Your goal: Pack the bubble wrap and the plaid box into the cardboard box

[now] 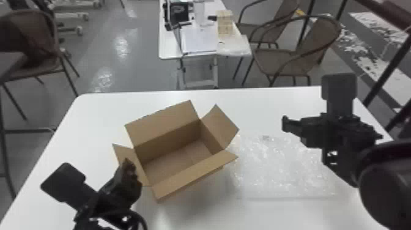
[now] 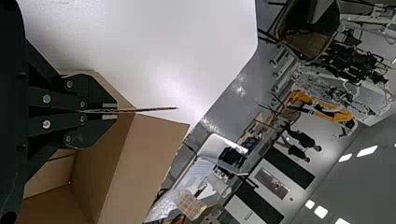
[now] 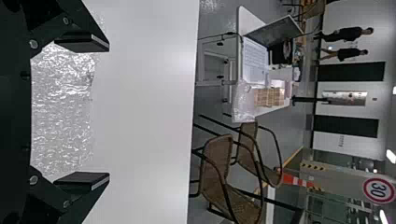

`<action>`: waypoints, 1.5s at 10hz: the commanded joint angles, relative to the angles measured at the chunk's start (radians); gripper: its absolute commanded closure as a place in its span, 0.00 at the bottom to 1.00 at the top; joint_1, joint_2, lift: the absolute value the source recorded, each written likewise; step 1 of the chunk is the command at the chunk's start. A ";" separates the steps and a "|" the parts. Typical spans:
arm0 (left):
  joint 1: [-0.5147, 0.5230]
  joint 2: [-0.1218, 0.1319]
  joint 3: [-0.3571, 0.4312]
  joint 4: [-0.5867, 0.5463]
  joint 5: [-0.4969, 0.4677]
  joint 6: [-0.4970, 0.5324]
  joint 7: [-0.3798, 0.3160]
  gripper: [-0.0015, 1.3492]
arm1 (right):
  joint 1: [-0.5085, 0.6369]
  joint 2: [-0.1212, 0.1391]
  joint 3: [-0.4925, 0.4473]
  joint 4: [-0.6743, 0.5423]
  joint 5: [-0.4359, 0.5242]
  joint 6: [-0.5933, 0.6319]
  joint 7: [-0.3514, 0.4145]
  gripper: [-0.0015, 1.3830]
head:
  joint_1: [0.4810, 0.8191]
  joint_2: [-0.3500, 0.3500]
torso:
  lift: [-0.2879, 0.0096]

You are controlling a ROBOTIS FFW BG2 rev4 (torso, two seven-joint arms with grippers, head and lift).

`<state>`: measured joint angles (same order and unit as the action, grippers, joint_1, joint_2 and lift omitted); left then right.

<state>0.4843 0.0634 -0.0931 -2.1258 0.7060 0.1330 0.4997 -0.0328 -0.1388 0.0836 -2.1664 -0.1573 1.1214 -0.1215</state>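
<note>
The left gripper (image 1: 128, 166) is at the left side flap of the cardboard box (image 1: 166, 136); in the left wrist view the left gripper (image 2: 114, 111) is shut on that flap (image 2: 156, 109), seen edge-on between its fingers. The box stands with its flaps spread and nothing visible inside. Flat on the table to its right lies clear bubble wrap (image 1: 281, 168). Above the wrap's far right part is the right gripper (image 1: 331, 128). In the right wrist view the right gripper (image 3: 107, 113) is open, fingers wide apart, over the bubble wrap (image 3: 63, 112). A plaid box (image 1: 224, 23) stands on a farther table.
The white table (image 1: 128, 101) carries the box and wrap, its far edge just beyond them. Behind it stand a second table (image 1: 169, 50) with a laptop and other items, and wicker chairs (image 1: 275, 58). Another chair (image 1: 30, 39) is at the left.
</note>
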 commanded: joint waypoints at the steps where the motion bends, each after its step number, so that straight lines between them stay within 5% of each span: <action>1: -0.009 -0.002 -0.004 0.006 -0.006 0.004 -0.001 0.90 | -0.078 0.022 0.005 0.037 -0.056 0.130 -0.078 0.22 | 0.63 0.54 | 0.64; 3: -0.010 -0.001 -0.004 0.007 -0.014 -0.001 -0.001 0.90 | -0.165 0.073 -0.036 0.138 -0.232 0.270 -0.245 0.22 | 0.63 0.53 | 0.64; 5: -0.012 0.007 -0.007 0.007 -0.016 0.002 -0.001 0.90 | -0.210 0.079 -0.077 0.243 -0.513 0.301 -0.518 0.22 | 0.63 0.54 | 0.64; 6: -0.016 0.013 -0.010 0.007 -0.017 0.005 0.000 0.90 | -0.248 0.070 -0.122 0.333 -0.703 0.348 -0.665 0.22 | 0.63 0.54 | 0.64; 7: -0.021 0.018 -0.013 0.010 -0.019 0.008 0.000 0.90 | -0.274 0.034 -0.131 0.415 -0.877 0.350 -0.782 0.22 | 0.63 0.54 | 0.64; 8: -0.029 0.023 -0.017 0.013 -0.019 0.007 0.000 0.90 | -0.280 0.016 -0.130 0.448 -0.956 0.325 -0.843 0.22 | 0.63 0.54 | 0.64; 12: -0.027 0.029 -0.019 0.017 -0.025 -0.001 0.000 0.90 | -0.355 0.016 -0.131 0.655 -1.070 0.357 -1.006 0.22 | 0.63 0.54 | 0.64; 14: -0.035 0.030 -0.025 0.021 -0.025 -0.007 0.000 0.90 | -0.406 0.011 -0.110 0.789 -1.064 0.360 -1.004 0.22 | 0.63 0.54 | 0.64; 15: -0.044 0.035 -0.033 0.026 -0.023 -0.010 0.000 0.90 | -0.407 -0.002 -0.107 0.803 -1.050 0.350 -0.926 0.22 | 0.63 0.54 | 0.64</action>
<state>0.4465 0.0956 -0.1217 -2.1030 0.6812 0.1240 0.5000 -0.4372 -0.1336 -0.0261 -1.3786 -1.2158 1.4770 -1.0579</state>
